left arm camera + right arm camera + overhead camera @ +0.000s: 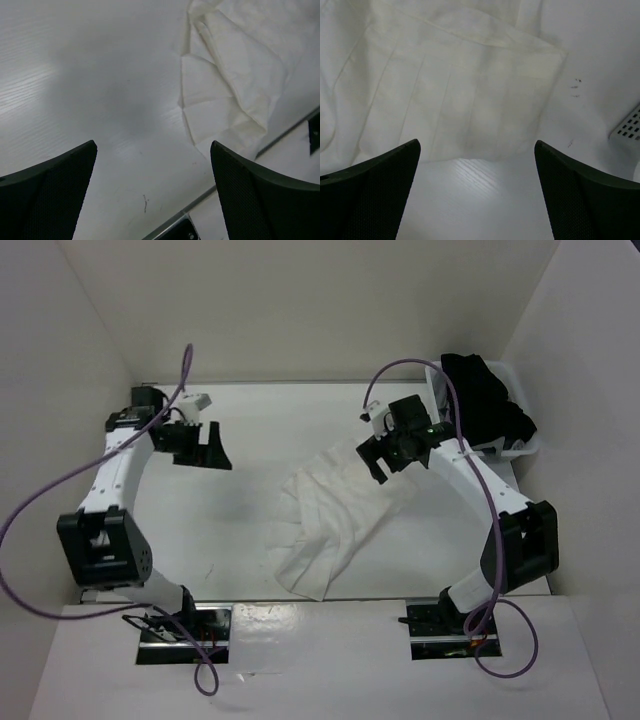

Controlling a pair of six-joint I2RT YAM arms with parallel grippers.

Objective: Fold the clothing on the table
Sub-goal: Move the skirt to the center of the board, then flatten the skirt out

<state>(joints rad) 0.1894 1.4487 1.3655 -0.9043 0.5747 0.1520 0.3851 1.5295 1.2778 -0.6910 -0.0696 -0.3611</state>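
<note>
The clothing (330,520), a white pleated skirt, lies spread on the table (230,530), slanting from the upper right to the near middle. My right gripper (385,462) hovers open over its upper right end; in the right wrist view the pleated clothing (460,95) lies just beyond the empty gap of the right gripper (476,172). My left gripper (213,450) hangs open over bare table at the far left, well apart from the cloth. Seen from the left wrist, the clothing (235,75) sits at the upper right, ahead of the left gripper (152,170).
A white plastic basket (525,445) holding black garments (485,395) stands at the back right, close behind the right arm. White walls enclose the table on three sides. A metal rail (210,192) runs along the table's near edge. Purple cables trail from both arms.
</note>
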